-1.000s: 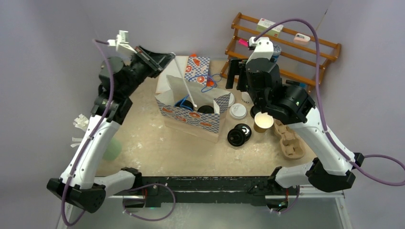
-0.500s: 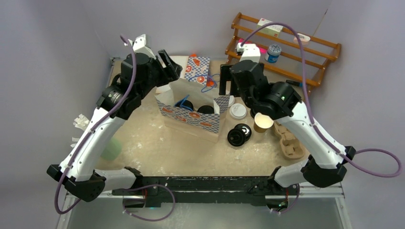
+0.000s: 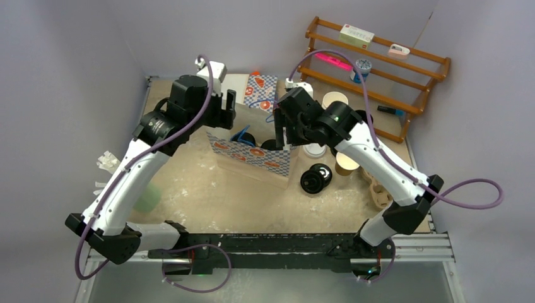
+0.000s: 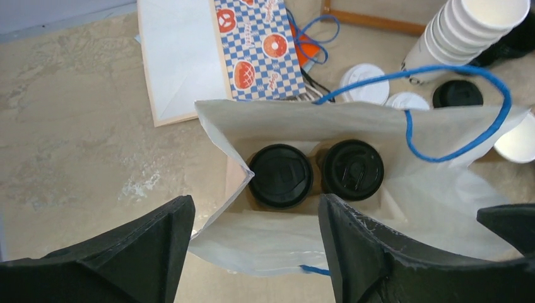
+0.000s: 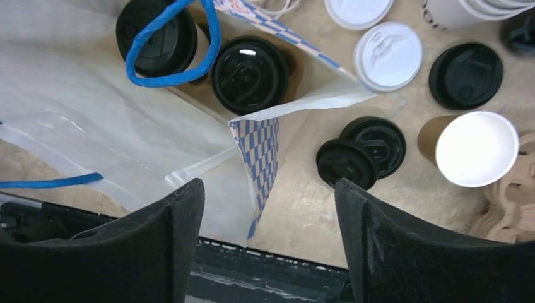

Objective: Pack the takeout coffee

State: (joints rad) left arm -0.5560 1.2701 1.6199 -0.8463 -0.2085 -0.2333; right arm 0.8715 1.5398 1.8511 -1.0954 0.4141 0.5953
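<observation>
Two coffee cups (image 4: 281,176) with black lids stand side by side, upright, deep inside the paper bag (image 4: 271,117), whose mouth gapes wide. Brown cardboard shows around their bases. A blue cord handle (image 4: 454,69) arches over the bag's far wall.

The left gripper (image 4: 255,208) hangs above the bag's left end, its jaws spread wide with nothing between them. The right gripper (image 5: 270,186) hangs above the bag's right end, over the checked corner, jaws likewise spread wide and holding nothing.

On the table just beyond the bag lie a flat bag printed with doughnuts (image 4: 255,44), a stack of white cups (image 4: 467,25) and two white lids (image 5: 387,55). To the bag's right lie loose black lids (image 5: 363,151), and near them stands an uncovered cup (image 5: 476,148). A wooden rack (image 3: 378,63) leans in the far right corner.
</observation>
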